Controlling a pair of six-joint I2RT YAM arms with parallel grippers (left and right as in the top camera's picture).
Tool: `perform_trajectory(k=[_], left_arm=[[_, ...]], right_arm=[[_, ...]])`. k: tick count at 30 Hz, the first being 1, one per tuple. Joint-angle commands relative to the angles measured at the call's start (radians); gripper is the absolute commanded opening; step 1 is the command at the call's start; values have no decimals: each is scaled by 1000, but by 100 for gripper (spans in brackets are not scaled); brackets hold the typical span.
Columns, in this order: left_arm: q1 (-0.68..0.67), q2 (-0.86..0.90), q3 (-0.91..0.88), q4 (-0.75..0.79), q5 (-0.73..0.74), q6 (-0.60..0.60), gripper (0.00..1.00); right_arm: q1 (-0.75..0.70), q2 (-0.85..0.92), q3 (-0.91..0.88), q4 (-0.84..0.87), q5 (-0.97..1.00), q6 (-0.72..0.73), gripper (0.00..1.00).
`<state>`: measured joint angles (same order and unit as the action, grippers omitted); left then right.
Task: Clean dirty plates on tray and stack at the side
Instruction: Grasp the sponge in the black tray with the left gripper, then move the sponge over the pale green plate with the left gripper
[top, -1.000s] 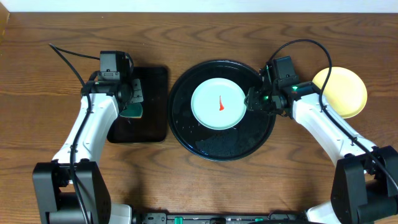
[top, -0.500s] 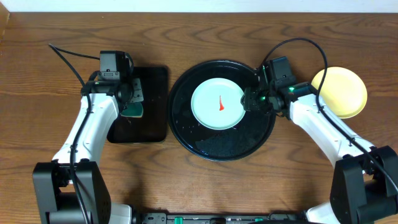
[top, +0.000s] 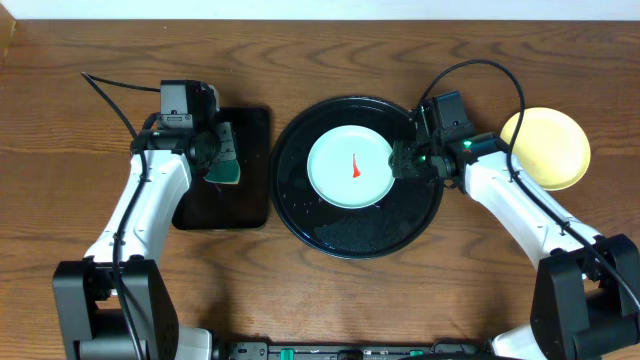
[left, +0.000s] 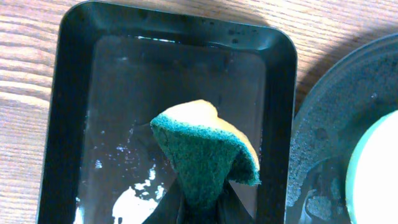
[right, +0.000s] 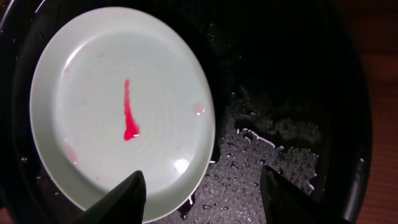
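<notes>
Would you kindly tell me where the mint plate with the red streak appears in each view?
Overhead: mint plate at centre, on the round tray.
Left wrist: only its rim, at the lower right edge.
Right wrist: fills the upper left.
Shared landmark: the round tray.

White left arm (top: 140, 205) and right arm (top: 520, 205), black joints, looping black cables (top: 480, 65), dark fingers (right: 118, 199)

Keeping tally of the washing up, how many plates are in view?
2. One mint plate with a red streak sits on the round black tray; one yellow plate lies on the tabletop to its right, partly behind the right arm. Another could be hidden under it.
</notes>
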<state>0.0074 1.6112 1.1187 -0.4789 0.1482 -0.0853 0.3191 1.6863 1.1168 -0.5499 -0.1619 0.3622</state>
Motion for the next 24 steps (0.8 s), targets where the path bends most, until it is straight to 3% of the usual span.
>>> perform_trajectory(k=[1,5,19,24], left_arm=[[-2,1,-2,0,10,-2,7],[-2,1,-2,-5,10,-2,7],[-3,-55,-2,-18,9,-2,7],[-5,-129,-2,-18,10,-2,7]], right_arm=[[10,20,-12,16,27,-12,56],[10,80,-12,62,23,-11,53],[66,231,-12,166,87,26,26],[66,234,-11,173,77,55,7]])
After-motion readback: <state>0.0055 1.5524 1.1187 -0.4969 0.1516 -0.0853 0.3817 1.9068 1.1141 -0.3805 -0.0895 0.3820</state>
